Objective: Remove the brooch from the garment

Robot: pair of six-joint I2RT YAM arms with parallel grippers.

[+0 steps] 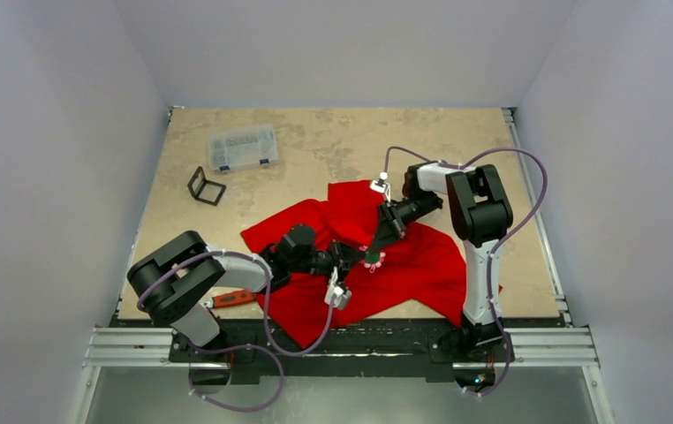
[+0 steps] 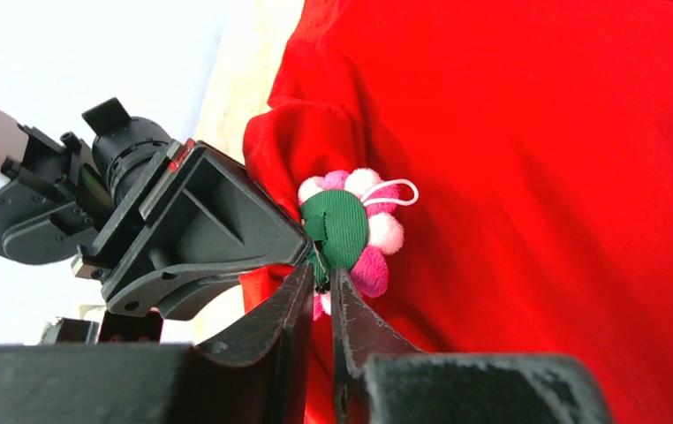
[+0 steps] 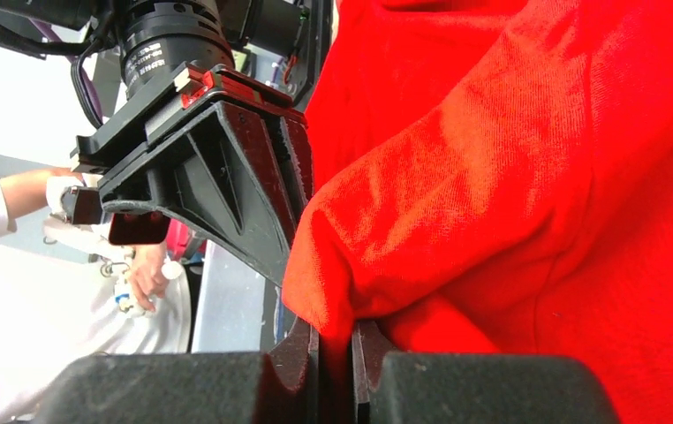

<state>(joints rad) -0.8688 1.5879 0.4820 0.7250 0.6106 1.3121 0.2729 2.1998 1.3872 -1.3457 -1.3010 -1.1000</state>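
Note:
The red T-shirt (image 1: pixel 404 265) lies crumpled on the table in the top view. The brooch (image 1: pixel 374 260), seen in the left wrist view (image 2: pixel 351 231) from its green back with pink and white puffs around it, sits on a raised fold of the shirt (image 2: pixel 536 177). My left gripper (image 2: pixel 322 276) is shut on the brooch's green back edge; from above it (image 1: pixel 357 256) reaches in from the left. My right gripper (image 3: pixel 335 329) is shut on a fold of the shirt (image 3: pixel 457 177) right beside the brooch; from above it (image 1: pixel 377 245) comes down from the upper right. The brooch is hidden in the right wrist view.
A clear plastic box (image 1: pixel 243 147) and a small black frame (image 1: pixel 206 185) stand at the back left. A red-handled wrench (image 1: pixel 231 299) lies by the left arm near the front edge. A person in white (image 3: pixel 15 265) shows beyond the table in the right wrist view.

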